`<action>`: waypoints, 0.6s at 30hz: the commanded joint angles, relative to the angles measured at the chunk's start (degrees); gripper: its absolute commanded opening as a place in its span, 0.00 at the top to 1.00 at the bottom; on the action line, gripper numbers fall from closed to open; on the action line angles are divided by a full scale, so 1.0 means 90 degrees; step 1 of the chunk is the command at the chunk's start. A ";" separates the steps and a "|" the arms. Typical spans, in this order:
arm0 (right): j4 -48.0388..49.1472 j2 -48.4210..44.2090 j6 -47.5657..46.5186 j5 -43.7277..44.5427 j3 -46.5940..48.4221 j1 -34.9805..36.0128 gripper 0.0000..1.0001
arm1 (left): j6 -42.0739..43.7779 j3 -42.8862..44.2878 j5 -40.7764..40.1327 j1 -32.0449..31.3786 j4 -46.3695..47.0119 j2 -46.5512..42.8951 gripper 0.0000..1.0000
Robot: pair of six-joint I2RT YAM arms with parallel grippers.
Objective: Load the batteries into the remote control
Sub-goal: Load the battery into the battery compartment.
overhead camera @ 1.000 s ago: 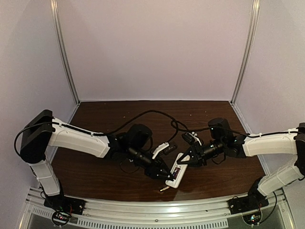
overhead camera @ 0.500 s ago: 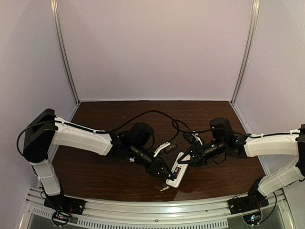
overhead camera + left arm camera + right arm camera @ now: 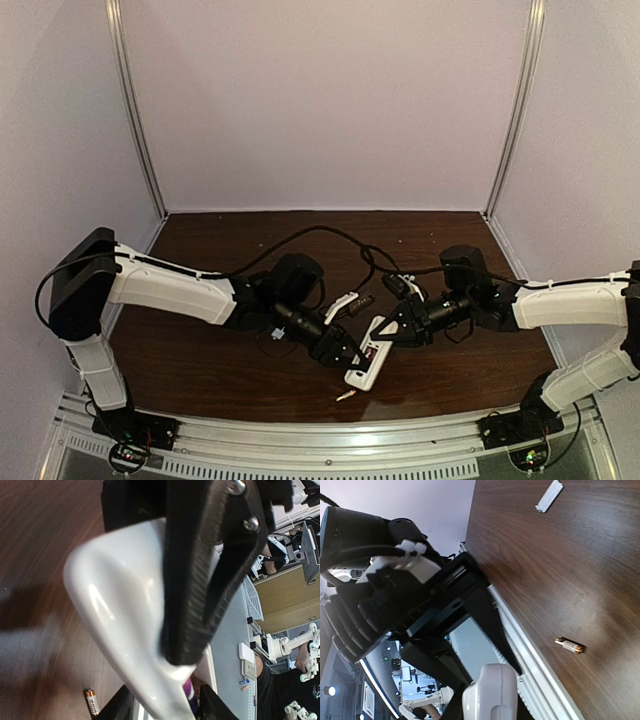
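Observation:
The white remote control (image 3: 366, 364) sits near the table's front middle, recess side up, with the bluish-purple battery (image 3: 371, 354) in it. My left gripper (image 3: 349, 356) is open at its recess. In the left wrist view (image 3: 180, 665) one black finger lies across the remote's white body (image 3: 115, 595), and the purple battery (image 3: 189, 700) peeks out below. My right gripper (image 3: 386, 333) holds the remote's far end. In the right wrist view (image 3: 487, 680) the remote (image 3: 490, 695) sits between the fingers. The gold battery (image 3: 345, 396) lies loose on the table; it also shows in both wrist views (image 3: 91, 701) (image 3: 569, 645).
The thin white cover strip (image 3: 338, 308) lies left of the remote and shows in the right wrist view (image 3: 549, 495). Black cables (image 3: 340, 240) loop over the table's back half. The metal front rail (image 3: 330, 440) runs close by.
Both grippers and the remote have barely shifted. The right gripper still holds the remote's far end. The gold battery has stayed put.

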 commanded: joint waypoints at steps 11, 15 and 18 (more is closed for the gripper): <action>0.1276 -0.0494 0.0118 -0.0908 0.0448 0.0110 1.00 | 0.0065 -0.0571 -0.1335 0.0017 0.0912 -0.0326 0.43; 0.1032 -0.0477 -0.0062 -0.0852 0.0468 0.0096 1.00 | 0.0015 -0.0823 -0.1247 0.0019 0.1293 -0.0482 0.42; 0.0788 -0.0490 -0.0240 -0.0779 0.0519 0.0081 1.00 | -0.0022 -0.0878 -0.1253 0.0017 0.1337 -0.0543 0.41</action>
